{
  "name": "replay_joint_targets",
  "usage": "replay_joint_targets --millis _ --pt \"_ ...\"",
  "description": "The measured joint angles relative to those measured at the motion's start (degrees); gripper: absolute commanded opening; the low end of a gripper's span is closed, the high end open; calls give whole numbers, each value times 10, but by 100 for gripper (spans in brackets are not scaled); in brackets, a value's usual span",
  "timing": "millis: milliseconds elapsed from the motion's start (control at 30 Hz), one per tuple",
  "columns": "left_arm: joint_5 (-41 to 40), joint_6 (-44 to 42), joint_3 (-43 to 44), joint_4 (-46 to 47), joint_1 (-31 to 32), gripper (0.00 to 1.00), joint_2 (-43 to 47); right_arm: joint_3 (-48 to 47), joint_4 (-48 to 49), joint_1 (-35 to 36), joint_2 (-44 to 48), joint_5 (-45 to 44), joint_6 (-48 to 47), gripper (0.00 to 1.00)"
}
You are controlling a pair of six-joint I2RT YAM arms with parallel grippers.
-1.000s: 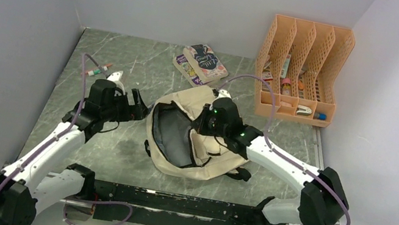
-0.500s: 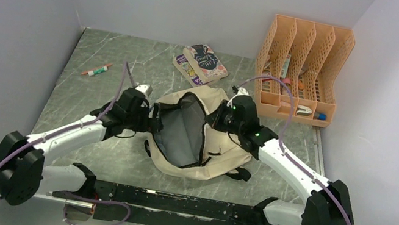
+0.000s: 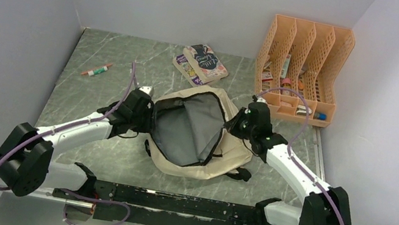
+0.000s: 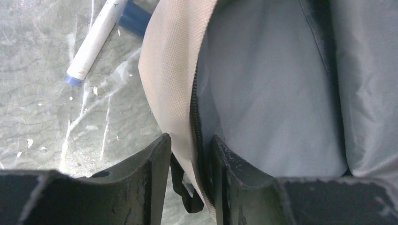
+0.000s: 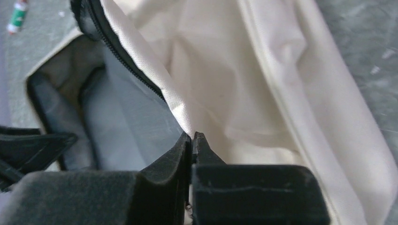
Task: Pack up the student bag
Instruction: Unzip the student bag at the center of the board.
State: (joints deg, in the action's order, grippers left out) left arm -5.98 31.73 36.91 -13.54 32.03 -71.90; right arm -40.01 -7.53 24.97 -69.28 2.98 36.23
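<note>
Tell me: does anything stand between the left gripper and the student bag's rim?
Nothing visible does. The left gripper has one jaw on each side of the rim of the student bag; the marker lies apart, beside the bag.

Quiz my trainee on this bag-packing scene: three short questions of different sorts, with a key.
1. True or false: the right gripper is shut on the student bag's rim.
2. The bag's lining is: A orange, B grey, C green.
3. What stands at the far right, behind the bag?
Key: 1 true; 2 B; 3 the orange file organizer.
</note>
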Motion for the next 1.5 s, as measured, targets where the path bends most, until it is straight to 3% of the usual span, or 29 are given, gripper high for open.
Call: replay_joint_targets --millis 267,367,667,733,967,1100,1233,1500 --pt "18 -12 0 2 1 40 1 28 -13 -23 -21 -40 3 47" --pt "28 -18 0 2 6 41 1 25 -31 -23 -14 -65 -3 52" --pt "39 -25 9 2 16 46 9 -59 -98 -23 84 -115 -34 53" --pt "39 -26 9 2 16 46 13 -84 -105 -16 90 -110 -38 46" --pt "39 -26 10 2 16 45 14 -68 -38 63 85 29 -32 28" --pt "39 -25 10 2 16 44 14 -56 6 110 45 82 -26 25" --pt "39 -25 10 2 16 40 15 -55 -22 116 -9 29 -19 30" --pt "39 -26 10 -1 16 40 25 -11 -78 116 -32 -120 -2 34"
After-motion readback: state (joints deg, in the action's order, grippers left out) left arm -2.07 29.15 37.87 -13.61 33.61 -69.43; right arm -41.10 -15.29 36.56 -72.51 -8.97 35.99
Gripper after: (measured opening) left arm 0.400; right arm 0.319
